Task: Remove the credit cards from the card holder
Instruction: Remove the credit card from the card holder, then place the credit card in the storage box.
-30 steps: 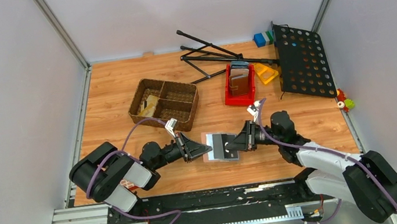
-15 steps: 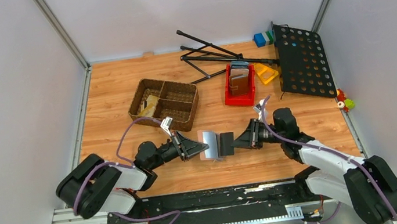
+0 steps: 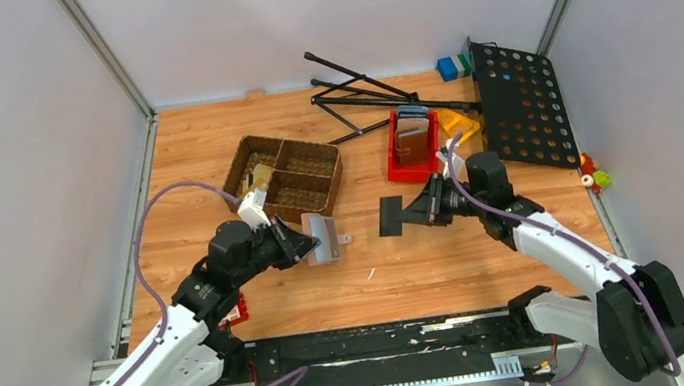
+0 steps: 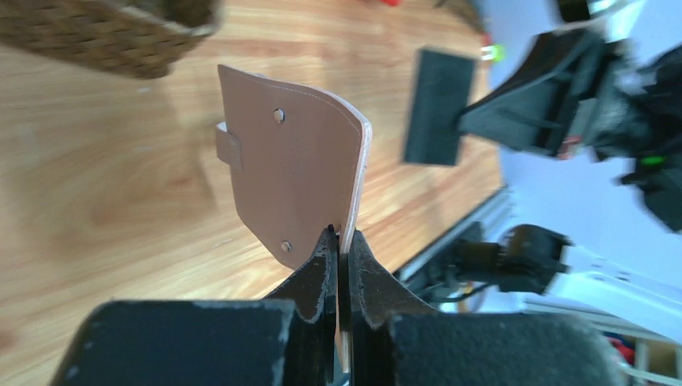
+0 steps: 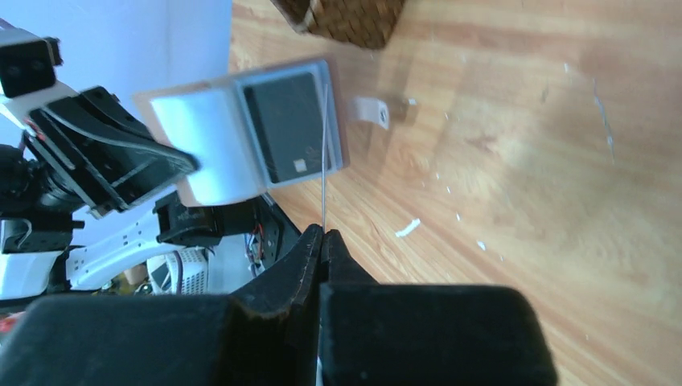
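Observation:
My left gripper is shut on an edge of the card holder, which hangs above the table. In the left wrist view its taupe-brown outside rises from my shut gripper. My right gripper is shut on a black credit card, held in the air clear of the holder, a short gap to its right. The left wrist view shows that card flat on. From the right wrist it is a thin edge above my shut gripper. The holder's light grey inside faces that camera, with a dark panel.
A wicker basket with compartments stands just behind the left gripper. A red bin holding wallets sits behind the right gripper. Further back lie a black folded stand, a perforated black plate, a yellow piece and blue and green blocks.
The two grippers have pulled apart. The black card has come out of the holder and moved right and back with the right gripper; the left arm has carried the holder left.

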You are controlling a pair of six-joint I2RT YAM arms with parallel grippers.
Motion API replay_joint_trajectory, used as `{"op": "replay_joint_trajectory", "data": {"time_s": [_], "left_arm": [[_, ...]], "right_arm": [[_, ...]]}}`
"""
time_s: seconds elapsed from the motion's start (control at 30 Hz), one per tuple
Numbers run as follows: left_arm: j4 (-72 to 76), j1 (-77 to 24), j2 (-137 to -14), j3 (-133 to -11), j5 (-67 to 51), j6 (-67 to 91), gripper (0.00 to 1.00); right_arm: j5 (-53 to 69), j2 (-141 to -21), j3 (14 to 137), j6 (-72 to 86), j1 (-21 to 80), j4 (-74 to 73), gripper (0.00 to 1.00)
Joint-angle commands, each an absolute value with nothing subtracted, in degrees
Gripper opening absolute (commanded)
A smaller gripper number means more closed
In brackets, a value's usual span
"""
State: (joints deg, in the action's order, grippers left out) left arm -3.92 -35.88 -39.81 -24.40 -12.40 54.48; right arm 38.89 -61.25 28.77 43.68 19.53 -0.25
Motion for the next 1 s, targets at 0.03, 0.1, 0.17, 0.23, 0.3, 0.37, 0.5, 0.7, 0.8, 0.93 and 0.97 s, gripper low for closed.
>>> {"op": "replay_joint_trajectory", "data": {"time_s": [0.03,0.1,0.17,0.23,0.3,0.37,0.5,0.7,0.8,0.93,0.97], "left_arm": [[-29.6,-35.52,-40.83,-33.87,-2.09,40.74,0.0],[-33.03,-35.51,-40.32,-36.75,-0.22,38.58,0.0],[-36.65,-35.52,-40.81,-39.62,2.96,36.61,0.0],[-40.9,-35.55,-42.02,-42.17,5.56,36.27,0.0],[-44.1,-35.56,-42.24,-43.84,8.93,36.6,0.0],[-45.79,-35.51,-41.16,-44.48,12.77,37.32,0.0],[-48.18,-35.51,-38.9,-45.87,19.35,37.42,0.0],[-50.34,-35.54,-38.81,-48.74,23.73,35.25,0.0],[-50.38,-35.52,-38.72,-48.87,23.91,34.85,0.0],[-49.92,-35.51,-38.67,-48.87,23.28,34.22,0.0],[-49.76,-35.52,-38.65,-48.87,22.98,34.13,0.0]], "right_arm": [[32.94,-67.0,41.54,37.37,23.4,-5.86,0.0],[29.71,-71.1,48.15,32.75,25.86,-10.45,0.0],[30.41,-76.03,54.52,26.4,27.92,-13.25,0.0],[32.72,-81.46,61.38,18.38,29.52,-16.4,0.0],[30.25,-87.95,69.55,9.09,31.35,-23.0,0.0],[26.41,-93.85,77.74,2.55,33.01,-29.64,0.0],[21.73,-104.63,91.02,-2.47,34.86,-34.71,0.0],[16.34,-114.56,104.75,-4.41,34.99,-35.85,0.0],[13.26,-117.85,110.01,-7.87,34.98,-36.76,0.0],[12.7,-120.65,114.33,-10.98,34.98,-36.61,0.0],[12.99,-121.32,115.85,-11.61,35.0,-36.99,0.0]]}}
